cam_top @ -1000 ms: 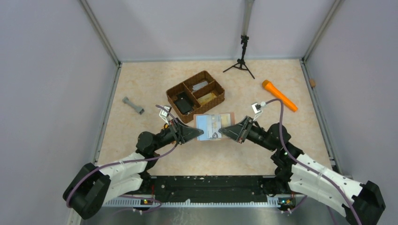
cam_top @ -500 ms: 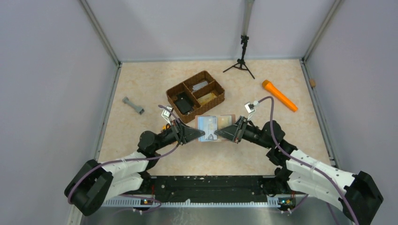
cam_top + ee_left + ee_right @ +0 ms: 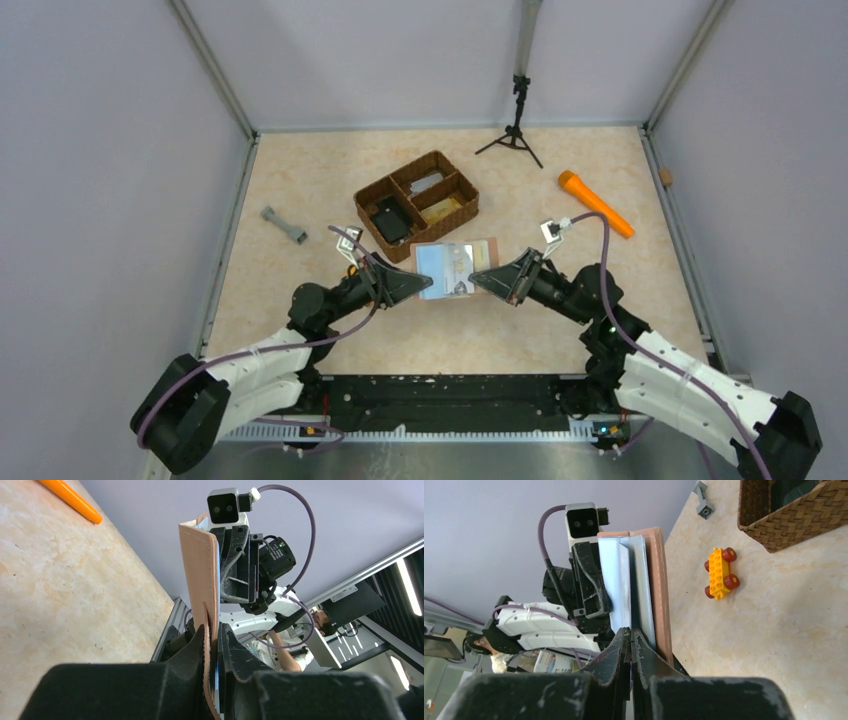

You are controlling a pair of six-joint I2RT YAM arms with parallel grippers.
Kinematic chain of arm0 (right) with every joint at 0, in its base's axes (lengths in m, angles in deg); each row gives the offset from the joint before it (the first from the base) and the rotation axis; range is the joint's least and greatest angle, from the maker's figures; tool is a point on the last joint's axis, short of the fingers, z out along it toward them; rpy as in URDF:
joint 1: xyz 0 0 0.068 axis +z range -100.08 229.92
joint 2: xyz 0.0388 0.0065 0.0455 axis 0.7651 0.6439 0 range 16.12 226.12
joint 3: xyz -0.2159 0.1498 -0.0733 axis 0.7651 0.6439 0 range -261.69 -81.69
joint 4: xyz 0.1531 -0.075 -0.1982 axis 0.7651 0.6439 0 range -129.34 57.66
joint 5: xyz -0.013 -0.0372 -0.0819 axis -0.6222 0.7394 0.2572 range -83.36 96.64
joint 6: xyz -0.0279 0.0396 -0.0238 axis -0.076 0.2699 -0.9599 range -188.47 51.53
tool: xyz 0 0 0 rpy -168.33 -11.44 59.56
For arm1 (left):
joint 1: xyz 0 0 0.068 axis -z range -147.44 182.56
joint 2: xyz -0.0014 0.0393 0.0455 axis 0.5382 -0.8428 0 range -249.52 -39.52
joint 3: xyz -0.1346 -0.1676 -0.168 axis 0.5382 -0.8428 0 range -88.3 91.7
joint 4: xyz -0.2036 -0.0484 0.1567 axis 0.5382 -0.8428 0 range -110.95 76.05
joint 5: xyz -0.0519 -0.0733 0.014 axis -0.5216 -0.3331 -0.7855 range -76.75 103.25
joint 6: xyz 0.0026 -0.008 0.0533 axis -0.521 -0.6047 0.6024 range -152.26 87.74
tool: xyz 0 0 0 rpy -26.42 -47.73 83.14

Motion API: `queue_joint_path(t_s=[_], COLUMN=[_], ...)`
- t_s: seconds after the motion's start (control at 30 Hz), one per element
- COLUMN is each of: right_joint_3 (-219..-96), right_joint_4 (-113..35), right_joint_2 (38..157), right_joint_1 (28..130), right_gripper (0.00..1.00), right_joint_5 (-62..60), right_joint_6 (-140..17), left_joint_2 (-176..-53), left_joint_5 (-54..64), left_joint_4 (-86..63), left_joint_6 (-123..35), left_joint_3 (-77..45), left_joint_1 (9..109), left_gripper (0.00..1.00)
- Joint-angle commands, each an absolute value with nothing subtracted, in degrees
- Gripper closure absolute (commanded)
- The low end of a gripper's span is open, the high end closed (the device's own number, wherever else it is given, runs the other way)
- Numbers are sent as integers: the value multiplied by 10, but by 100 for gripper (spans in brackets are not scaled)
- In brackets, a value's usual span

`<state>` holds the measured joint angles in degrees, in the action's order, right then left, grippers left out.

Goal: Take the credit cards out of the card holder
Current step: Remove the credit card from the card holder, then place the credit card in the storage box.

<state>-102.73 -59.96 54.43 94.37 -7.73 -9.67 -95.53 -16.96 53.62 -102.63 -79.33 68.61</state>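
Observation:
The tan card holder (image 3: 456, 268) hangs open above the table between my two grippers, its pale blue-grey inside facing up. My left gripper (image 3: 424, 285) is shut on its left edge; the left wrist view shows the tan leather (image 3: 200, 565) pinched between the jaws of that gripper (image 3: 213, 630). My right gripper (image 3: 474, 283) is shut at the holder's right side. In the right wrist view the jaws of the right gripper (image 3: 630, 632) are shut together at the pale blue pockets (image 3: 611, 580). A pale card shows inside.
A brown woven basket (image 3: 372, 193) with three compartments stands just behind the holder. An orange cylinder (image 3: 595, 203) lies at the right, a grey bar (image 3: 284, 225) at the left, a small black tripod (image 3: 515, 130) at the back. A yellow toy car (image 3: 720, 573) lies near my left gripper.
My right gripper pushed in towards the holder, opened slightly, then shut again and drew back a little to the right. The left gripper kept its hold; the holder barely moved.

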Motion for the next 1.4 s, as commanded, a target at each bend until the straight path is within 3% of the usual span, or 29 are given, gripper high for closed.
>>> queue_joint_path(t_s=[0.0, 0.3, 0.53, 0.73, 1.1, 1.37], right_joint_3=[-1040, -1081, -1121, -1165, -1224, -1356], right_joint_4=[-565, -510, -537, -556, -692, -726], right_joint_2=[534, 572, 650, 711, 874, 1048], right_joint_1=[939, 939, 938, 931, 922, 921], right_gripper=[100, 100, 100, 100, 100, 100], right_joint_5=[-46, 0, 1, 19, 136, 270], right_joint_6=[-124, -164, -174, -184, -92, -30], left_joint_2=[-919, -828, -801, -783, -775, -722], left_joint_5=[-143, -62, 1, 99, 99, 86], left_joint_4=[515, 204, 123, -46, -146, -229], left_joint_6=[-1003, -918, -887, -860, -840, -813], left_joint_3=[-798, -746, -719, -673, -669, -669], left_joint_1=[688, 689, 688, 687, 684, 683], left_gripper=[97, 94, 94, 94, 96, 97])
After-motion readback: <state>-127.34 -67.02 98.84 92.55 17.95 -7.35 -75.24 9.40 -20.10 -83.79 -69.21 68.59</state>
